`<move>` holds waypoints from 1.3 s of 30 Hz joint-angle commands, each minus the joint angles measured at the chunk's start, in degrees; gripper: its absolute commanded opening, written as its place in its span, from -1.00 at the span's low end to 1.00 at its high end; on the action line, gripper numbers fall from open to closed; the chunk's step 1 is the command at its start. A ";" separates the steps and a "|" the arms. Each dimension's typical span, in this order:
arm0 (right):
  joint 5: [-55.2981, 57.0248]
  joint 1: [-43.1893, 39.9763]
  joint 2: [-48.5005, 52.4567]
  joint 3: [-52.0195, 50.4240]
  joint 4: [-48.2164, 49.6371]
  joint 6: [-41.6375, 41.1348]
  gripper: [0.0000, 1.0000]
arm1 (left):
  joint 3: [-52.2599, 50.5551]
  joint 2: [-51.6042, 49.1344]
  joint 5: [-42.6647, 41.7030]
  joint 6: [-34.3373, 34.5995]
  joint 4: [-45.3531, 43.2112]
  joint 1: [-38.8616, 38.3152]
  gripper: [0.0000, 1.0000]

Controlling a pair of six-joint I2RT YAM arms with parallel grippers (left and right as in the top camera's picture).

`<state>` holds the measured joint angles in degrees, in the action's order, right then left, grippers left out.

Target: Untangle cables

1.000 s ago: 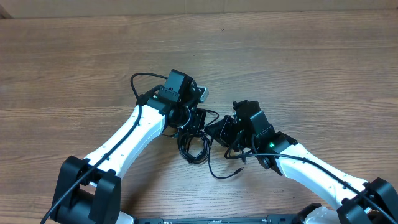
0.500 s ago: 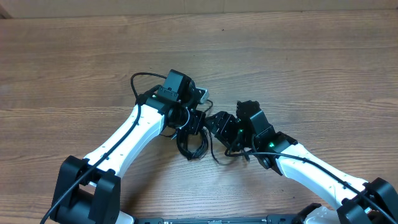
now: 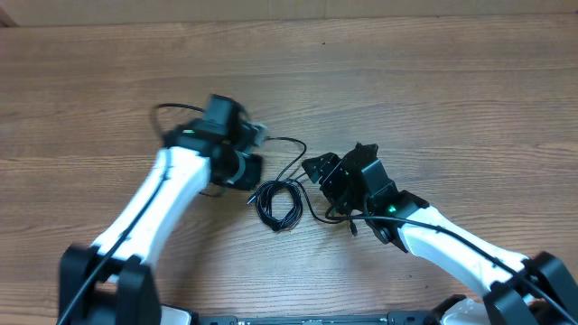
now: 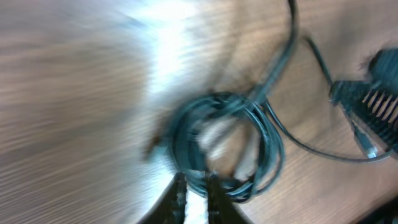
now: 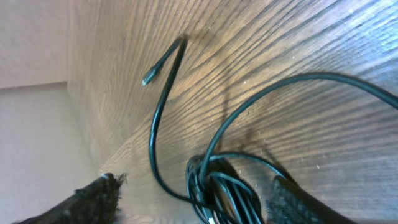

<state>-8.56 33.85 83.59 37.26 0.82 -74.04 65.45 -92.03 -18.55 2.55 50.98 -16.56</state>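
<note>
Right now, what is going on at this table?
Thin black cables lie coiled on the table, waiting to be untangled. The right pincer stands open facing the coil, gripping nothing. The left pincer is shut at the coil's other side; blur hides whether it holds a strand.

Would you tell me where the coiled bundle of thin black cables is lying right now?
Overhead, the coiled bundle of thin black cables lies on the wooden table near its middle, between the left gripper and the right gripper.
</note>
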 commanded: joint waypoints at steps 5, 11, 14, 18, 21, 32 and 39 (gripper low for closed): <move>-2.43 1.77 5.49 0.33 5.60 1.01 0.80 | 2.45 10.43 2.43 2.82 -0.22 10.40 -0.42; -2.75 1.81 4.83 1.03 5.51 5.29 0.99 | 2.43 10.27 2.47 2.78 0.15 10.91 -0.42; -3.30 1.81 2.32 3.08 3.54 7.41 0.99 | 2.43 10.27 2.89 2.58 -0.61 10.93 -0.25; -0.33 2.58 -3.19 9.46 -9.53 11.87 0.99 | 2.43 10.27 3.15 2.60 -1.77 10.93 0.05; 3.13 3.80 -6.23 12.83 -21.09 12.13 0.99 | 2.43 10.27 3.34 2.60 -2.08 10.93 0.30; 7.72 7.56 -3.61 12.13 -42.75 -4.20 1.00 | 2.43 10.27 3.72 2.60 -3.10 10.91 0.77; 10.64 7.56 5.99 11.67 -36.98 -4.15 -0.16 | 2.43 10.27 3.72 2.60 -2.97 10.91 0.93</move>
<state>-1.10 41.04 86.94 49.56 -37.58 -77.52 66.96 -81.82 -15.11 5.58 48.05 -5.89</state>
